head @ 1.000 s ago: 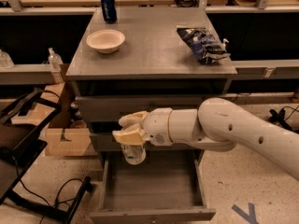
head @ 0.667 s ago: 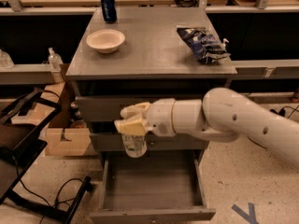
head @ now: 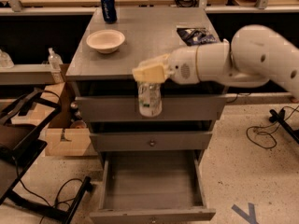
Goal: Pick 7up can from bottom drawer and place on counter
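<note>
My gripper (head: pixel 148 78) is shut on the 7up can (head: pixel 149 100), a silvery-white can with pale green markings. The can hangs upright below the cream fingers (head: pixel 150 72), in front of the top drawer, just below the counter's front edge. The counter (head: pixel 154 36) is the grey top of the drawer cabinet. The bottom drawer (head: pixel 152 190) is pulled out and holds nothing that I can see. My white arm reaches in from the right.
On the counter stand a white bowl (head: pixel 105 40) at the left, a dark blue can (head: pixel 109 8) at the back left and a dark chip bag (head: pixel 196 34) at the right. A cardboard box (head: pixel 65 134) and a black stand (head: pixel 28 139) are on the floor at the left.
My gripper has lifted the 7up can from the level of the middle drawer up to the top drawer, near the counter's front edge.
</note>
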`<state>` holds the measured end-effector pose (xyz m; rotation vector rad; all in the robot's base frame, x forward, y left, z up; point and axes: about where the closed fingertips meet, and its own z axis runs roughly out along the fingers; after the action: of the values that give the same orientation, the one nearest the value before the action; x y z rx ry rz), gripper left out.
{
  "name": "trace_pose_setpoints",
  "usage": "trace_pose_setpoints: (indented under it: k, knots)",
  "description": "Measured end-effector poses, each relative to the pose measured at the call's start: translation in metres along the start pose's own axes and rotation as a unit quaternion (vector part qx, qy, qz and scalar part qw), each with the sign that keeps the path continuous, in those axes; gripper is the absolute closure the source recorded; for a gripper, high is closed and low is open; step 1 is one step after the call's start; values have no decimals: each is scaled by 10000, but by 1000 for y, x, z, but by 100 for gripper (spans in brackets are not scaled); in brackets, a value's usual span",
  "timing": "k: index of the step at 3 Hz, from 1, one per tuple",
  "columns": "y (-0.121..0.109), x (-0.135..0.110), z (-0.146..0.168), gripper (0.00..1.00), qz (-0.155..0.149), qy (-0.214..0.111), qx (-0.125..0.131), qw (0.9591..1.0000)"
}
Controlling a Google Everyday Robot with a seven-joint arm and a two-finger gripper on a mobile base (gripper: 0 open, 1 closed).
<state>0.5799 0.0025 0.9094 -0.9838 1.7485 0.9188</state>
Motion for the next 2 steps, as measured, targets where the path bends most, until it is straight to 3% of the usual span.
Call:
trace_pose_setpoints:
  k: [2]
  knots:
    - [-73,-128,-32,100,-2,-74,812,9967]
